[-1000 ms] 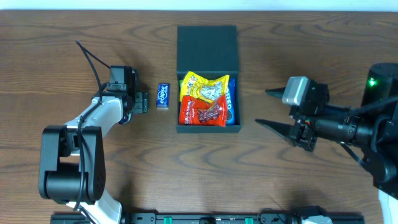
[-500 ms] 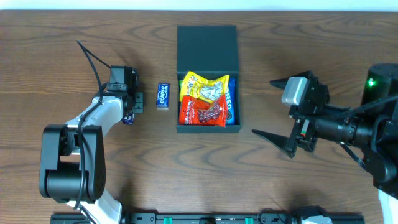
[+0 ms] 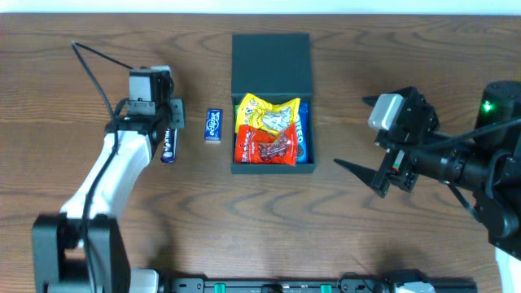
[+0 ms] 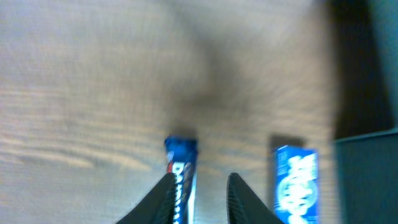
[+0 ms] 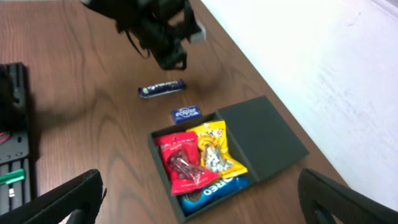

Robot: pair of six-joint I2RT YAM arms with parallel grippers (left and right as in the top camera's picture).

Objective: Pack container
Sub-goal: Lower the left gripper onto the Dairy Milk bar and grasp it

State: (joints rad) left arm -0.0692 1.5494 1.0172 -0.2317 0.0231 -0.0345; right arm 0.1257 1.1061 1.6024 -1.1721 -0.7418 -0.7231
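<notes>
The dark container [image 3: 242, 167] stands mid-table with its lid [image 3: 271, 61] laid open behind it. Inside are a yellow packet [image 3: 269, 114], a red packet [image 3: 264, 146] and a blue Oreo pack [image 3: 304, 134]. A dark blue snack bar [image 3: 168, 148] lies on the wood left of it, also seen as the bar [image 5: 163, 89] flat on the table. My left gripper [image 3: 169, 129] hovers over the bar [image 4: 182, 168]; its jaws stand narrowly open, with a gap between the bar and the right finger. My right gripper [image 3: 366, 137] is wide open and holds nothing, right of the container [image 5: 163, 180].
A small blue packet [image 3: 212, 126] lies between the bar and the container, and the same packet [image 4: 295, 180] shows at the right of the left wrist view. The right arm's body [image 3: 472, 171] fills the table's right side.
The left jaws narrowed over the bar, then the gripper rose and shifted up-left, uncovering the bar. The right gripper opened wider and drew slightly right.
</notes>
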